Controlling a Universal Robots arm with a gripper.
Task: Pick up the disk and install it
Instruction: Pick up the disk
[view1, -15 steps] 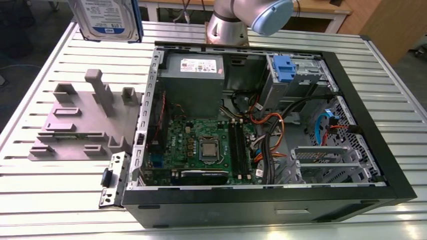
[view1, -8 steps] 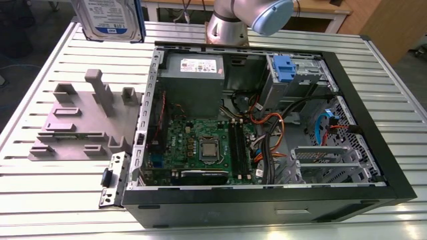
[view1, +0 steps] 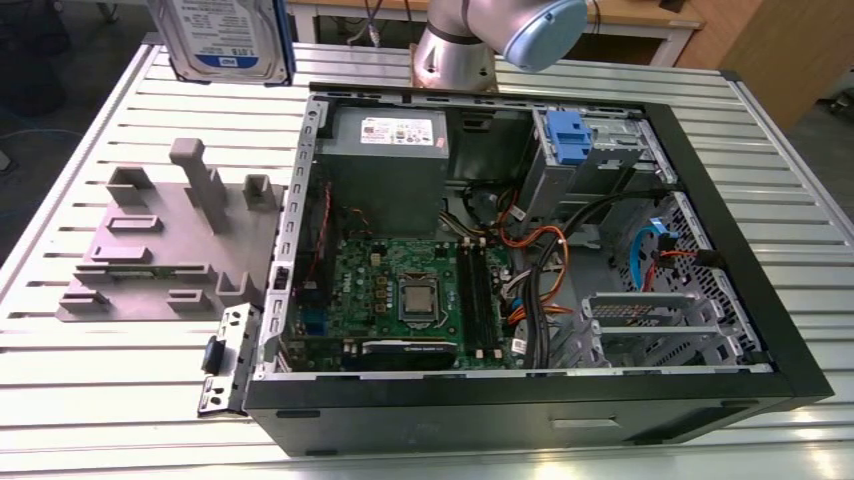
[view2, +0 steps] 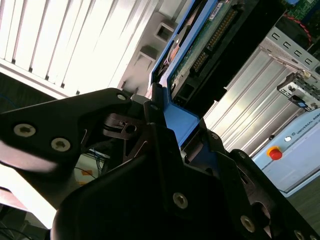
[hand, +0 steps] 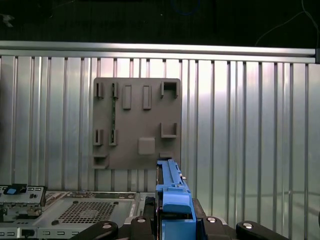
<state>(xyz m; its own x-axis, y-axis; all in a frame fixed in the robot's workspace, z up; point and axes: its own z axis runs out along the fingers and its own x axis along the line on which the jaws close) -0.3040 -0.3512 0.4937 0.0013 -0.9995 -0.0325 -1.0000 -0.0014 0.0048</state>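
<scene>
Our gripper (view2: 172, 122) is clamped on the disk (view1: 220, 35) by its blue carrier, we judge to spare the board; it hangs high above the slatted table (view1: 107, 390), apart from the computer case (view1: 534, 415).

Exterior view: high, angled down over case (view1: 507, 415) and table (view1: 107, 400). First wrist view: far up, straight down on fixture (hand: 137, 125). Second wrist view: tight against disk (view2: 186, 120). All three share disk.
</scene>
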